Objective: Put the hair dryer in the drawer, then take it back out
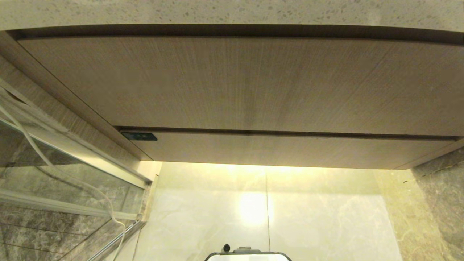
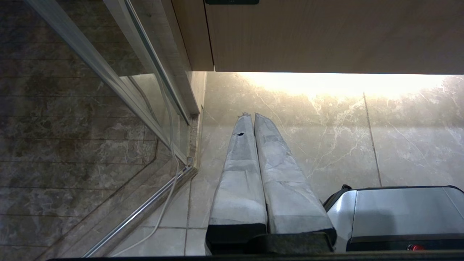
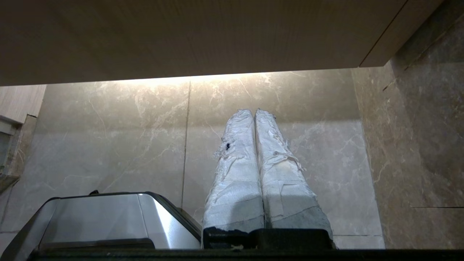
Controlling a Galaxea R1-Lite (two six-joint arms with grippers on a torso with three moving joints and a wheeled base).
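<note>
Both arms parked low, pointing at the pale marble floor (image 2: 326,145). Left pincer (image 2: 252,116): taped fingers pressed together, holding nothing. Right pincer (image 3: 254,112): same, together and empty.

Hair dryer isn't in any view, so I can't give its bearing or long axis from either pincer. Only hint is a thin white cord (image 1: 43,159) trailing down by the glass panel (image 1: 54,163) on my left; can't confirm what it belongs to.

Wide grey-brown wood-grain drawer front (image 1: 290,148) sits under the taller wood-grain panel (image 1: 239,83), flush, not pulled out. It's above and ahead of both pincers, running side to side across my front. Speckled stone worktop (image 1: 232,12) edge above that.

My read: already under way or done. Neither arm clearly nearer the drawer; the cord is on the left arm's side.
</note>
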